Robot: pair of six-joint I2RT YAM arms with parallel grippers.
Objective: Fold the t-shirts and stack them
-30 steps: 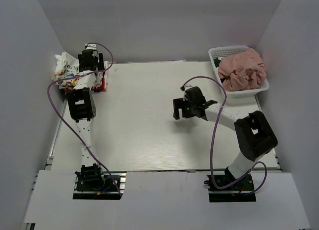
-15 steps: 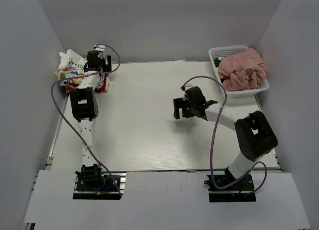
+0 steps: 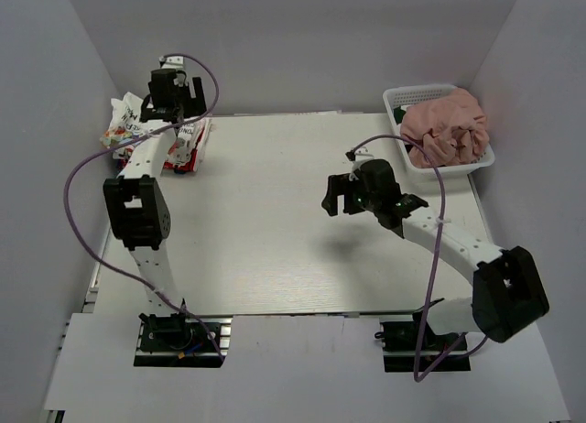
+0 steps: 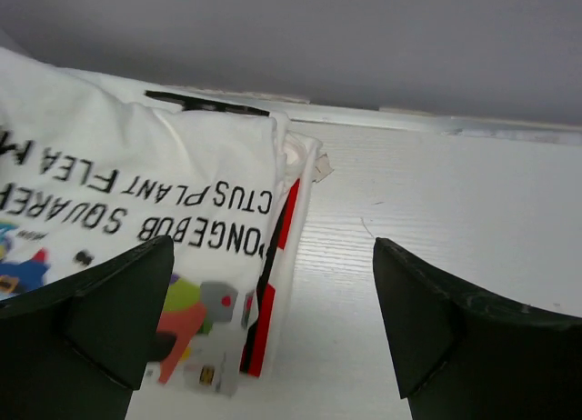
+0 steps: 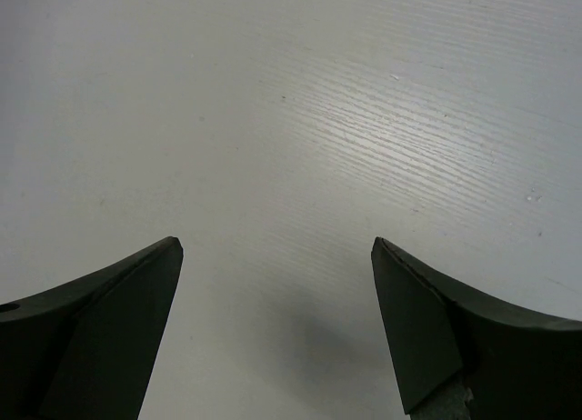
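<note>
left gripper point(image 4: 273, 249) spread wide, empty; folded white printed t-shirt point(image 4: 136, 179) atop red t-shirt point(image 4: 271, 297) beneath its left finger | right gripper point(image 5: 277, 247) spread, empty | top view only: pink t-shirt point(image 3: 445, 125) inside mesh basket point(image 3: 408, 94), stack well apart from basket

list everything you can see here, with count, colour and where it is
printed t-shirt: 1, white with coloured print, top of the pile, far left corner
red-edged t-shirt: 1 seen, under it in the same pile
pink t-shirt: 1, dusty pink, crumpled in the basket
basket: 1, white mesh, far right corner
table: 1, white
left gripper: open, over the pile
right gripper: open, above mid-table
</note>
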